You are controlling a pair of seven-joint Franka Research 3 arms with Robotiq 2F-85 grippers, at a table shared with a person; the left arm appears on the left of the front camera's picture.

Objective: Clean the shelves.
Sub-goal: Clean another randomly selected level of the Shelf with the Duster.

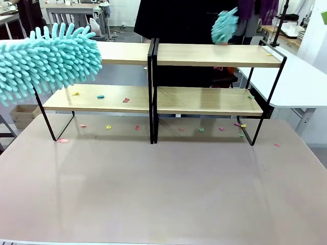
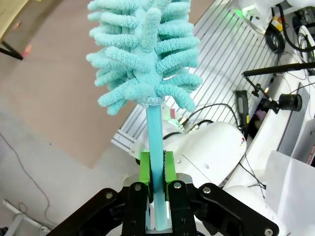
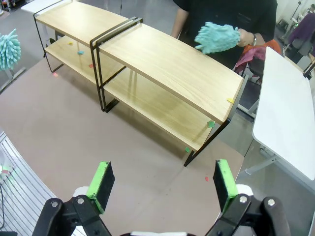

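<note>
Right now the shelves (image 1: 204, 55) stand at the far side of the table (image 1: 163, 189). The left gripper (image 2: 157, 169) is squeezed tight on the thin handle of a fluffy blue duster (image 2: 145, 54), and the duster's head is in front of the shelves' left end. The right gripper (image 3: 162, 178) has its jaws wide apart with nothing in them, above the table in front of the shelves. A person behind the shelves holds a second duster (image 1: 225, 25) just over the top right board. Small coloured paper bits (image 1: 126, 100) lie on the lower boards and under the shelves.
</note>
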